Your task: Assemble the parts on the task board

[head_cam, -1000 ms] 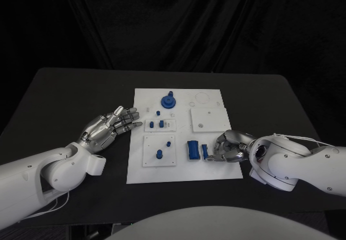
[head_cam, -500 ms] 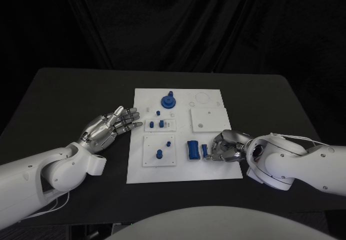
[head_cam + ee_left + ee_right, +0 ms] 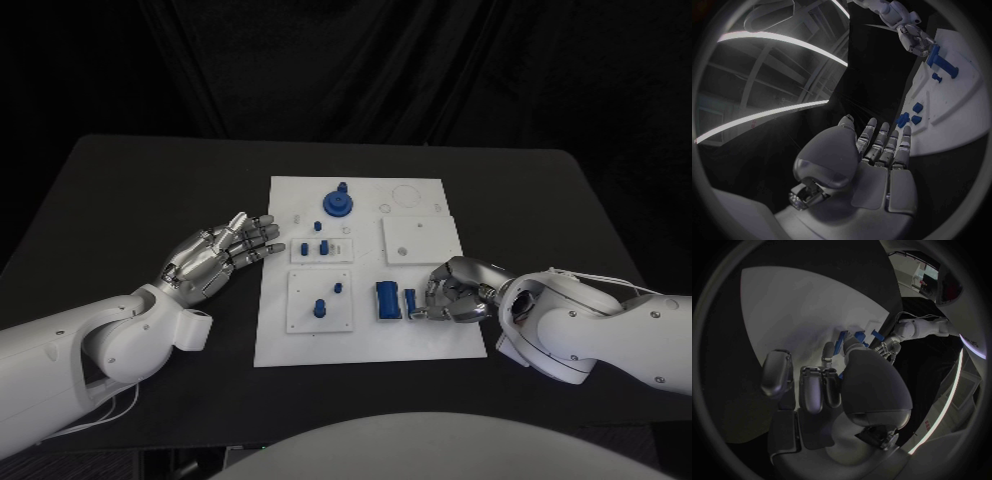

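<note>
The white task board [image 3: 418,340] lies in the middle of the black table. My right hand [image 3: 456,290] bends over the board's near right part, and its fingertips pinch a small blue peg [image 3: 411,299] [image 3: 840,343] that stands beside a blue block [image 3: 388,300]. My left hand [image 3: 216,254] [image 3: 876,150] hovers open, fingers spread, just off the board's left edge. A blue gear with a knob [image 3: 336,203] sits at the board's far side. Small blue parts [image 3: 317,246] [image 3: 908,118] stand on a raised white plate, and two more [image 3: 329,298] on the plate nearer me.
A blank raised white square [image 3: 420,240] sits on the board's right half, just beyond my right hand. Black table [image 3: 144,190] surrounds the board on all sides, with a dark curtain behind.
My right hand has shifted slightly over the blue peg, staying in the same spot. The left hand and the parts have not moved.
</note>
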Motion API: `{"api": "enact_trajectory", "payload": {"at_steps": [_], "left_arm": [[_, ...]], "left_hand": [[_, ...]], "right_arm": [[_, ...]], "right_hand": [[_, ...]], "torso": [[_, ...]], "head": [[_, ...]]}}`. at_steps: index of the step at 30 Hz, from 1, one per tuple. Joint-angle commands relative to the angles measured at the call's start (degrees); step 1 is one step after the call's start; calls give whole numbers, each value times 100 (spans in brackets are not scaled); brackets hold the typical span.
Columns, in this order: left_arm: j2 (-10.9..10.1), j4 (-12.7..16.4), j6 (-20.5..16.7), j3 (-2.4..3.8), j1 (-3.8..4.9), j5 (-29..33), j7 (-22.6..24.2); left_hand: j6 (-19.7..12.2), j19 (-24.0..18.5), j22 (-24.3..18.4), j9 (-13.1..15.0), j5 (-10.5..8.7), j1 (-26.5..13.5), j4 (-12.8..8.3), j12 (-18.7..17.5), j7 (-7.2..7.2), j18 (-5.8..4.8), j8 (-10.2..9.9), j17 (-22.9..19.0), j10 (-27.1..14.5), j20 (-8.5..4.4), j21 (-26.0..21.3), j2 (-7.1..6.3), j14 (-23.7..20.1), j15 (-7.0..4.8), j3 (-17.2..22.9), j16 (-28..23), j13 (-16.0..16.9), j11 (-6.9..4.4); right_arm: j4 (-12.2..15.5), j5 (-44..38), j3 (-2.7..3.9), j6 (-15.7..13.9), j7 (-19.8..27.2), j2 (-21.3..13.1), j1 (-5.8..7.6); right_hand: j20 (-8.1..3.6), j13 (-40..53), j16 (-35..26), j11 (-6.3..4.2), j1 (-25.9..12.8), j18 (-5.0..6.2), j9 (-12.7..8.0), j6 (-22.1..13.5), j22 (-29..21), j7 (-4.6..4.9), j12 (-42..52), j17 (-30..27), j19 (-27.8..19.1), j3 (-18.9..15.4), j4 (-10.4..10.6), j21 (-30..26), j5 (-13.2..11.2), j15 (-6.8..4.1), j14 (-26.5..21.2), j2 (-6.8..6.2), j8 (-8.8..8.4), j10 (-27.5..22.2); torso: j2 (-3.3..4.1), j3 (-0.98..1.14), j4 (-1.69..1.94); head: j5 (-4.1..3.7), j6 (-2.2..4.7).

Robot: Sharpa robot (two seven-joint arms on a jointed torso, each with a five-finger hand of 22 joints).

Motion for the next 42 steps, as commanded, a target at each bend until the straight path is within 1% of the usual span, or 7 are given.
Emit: {"api": "enact_trajectory", "payload": {"at_steps": [1, 14, 22, 28, 29, 33, 42], "left_arm": [[-53, 93, -119, 5, -9, -14, 402], [-178, 432, -713, 6, 197, -23, 1252], [-137, 483, -1013, 6, 393, -23, 1579], [78, 334, -1185, 5, 436, -23, 1716], [122, 292, -1198, 5, 438, -23, 1732], [233, 162, -1235, 5, 443, -23, 1745], [340, -30, -1261, 4, 429, -46, 1713]], "left_hand": [[78, 57, 29, 12, 109, 86, -17, 53, 419, -119, 33, 7, 85, -7, 36, -12, 29, 19, 35, 58, 10, -10], [556, 117, 143, 65, 364, 121, 110, 242, 400, -68, 189, 35, 487, -120, 88, -83, 276, -117, 23, 382, 20, -112], [310, -136, -129, -7, 278, -23, 158, 100, 292, -71, 49, -19, 429, -380, -5, -88, -4, -377, -95, 44, -1, -380], [-548, -923, -1004, -110, -467, -395, 161, -735, -111, 75, -285, -138, -570, -786, -405, -116, -890, -948, -388, -1099, -60, -894], [-823, -1256, -1724, -135, -659, -469, 157, -959, -243, 104, -349, -200, -840, -904, -576, -107, -988, -1108, -439, -1384, -80, -1037], [-1355, -1342, -1867, -182, -967, -584, 156, -1151, -522, 185, -411, -234, -1180, -1007, -597, -120, -1013, -1279, -558, -1559, -113, -1286], [-2164, -1430, -2114, -248, -1058, -645, 153, -1678, -1191, 410, -474, -268, -1650, -977, -626, -115, -1016, -1478, -625, -1713, -190, -1655]], "right_arm": [[74, -21, 10, -994, 876, -131, 64], [-450, 2348, 12, -2049, 3446, -71, 825], [-1029, 4034, 7, -868, 4255, 314, 894], [-1324, 4912, 6, -19, 4880, 492, 832], [-1345, 4998, 6, 81, 4959, 495, 815], [-1446, 5229, 6, 450, 5242, 545, 763], [-1589, 5521, 6, 750, 5623, 654, 569]], "right_hand": [[-20, 1506, -9, -51, -328, 8, -33, 84, 908, -6, 16, 980, 32, 38, 0, 64, 260, -34, 497, 151, -17, 597], [233, -19, -2223, 178, -512, 566, -544, 112, -264, 187, -1403, -2508, -1772, 642, -31, -3945, 1897, 237, -994, 483, -814, -978], [1214, -3834, -5611, 1198, -391, 348, -1598, -494, -1994, 1041, -5397, -5279, -3743, 1078, -37, -6286, 1946, 1432, -4112, 496, -1800, -4465], [1603, -5124, -6796, 1650, -914, 139, -2326, -1104, -3572, 1075, -6561, -6266, -5624, 325, -72, -6369, 1983, 1954, -5341, 698, -2761, -5620], [1644, -5493, -7382, 1552, -841, -100, -2835, -2273, -5020, 342, -6907, -6669, -6986, 50, -29, -6237, 1678, 1851, -6321, 695, -3444, -6298], [1666, -6322, -8055, 986, -780, -90, -3350, -3179, -6520, -385, -7464, -7170, -7960, -526, -16, -6535, 1378, 1702, -7555, 879, -3893, -7424], [1601, -7017, -8319, 633, -644, 64, -3855, -4155, -6981, -958, -7720, -7366, -8157, -1234, -19, -6571, 1257, 1474, -8180, 1119, -4428, -8156]], "torso": [[-3, -3, -4], [-110, 11, -20], [-217, 40, -66], [-341, 58, -111], [-352, 61, -116], [-465, 72, -161], [-577, 119, -287]], "head": [[1, 0], [-21, 0], [70, 0], [116, 0], [127, 0], [200, 0], [338, 0]]}}
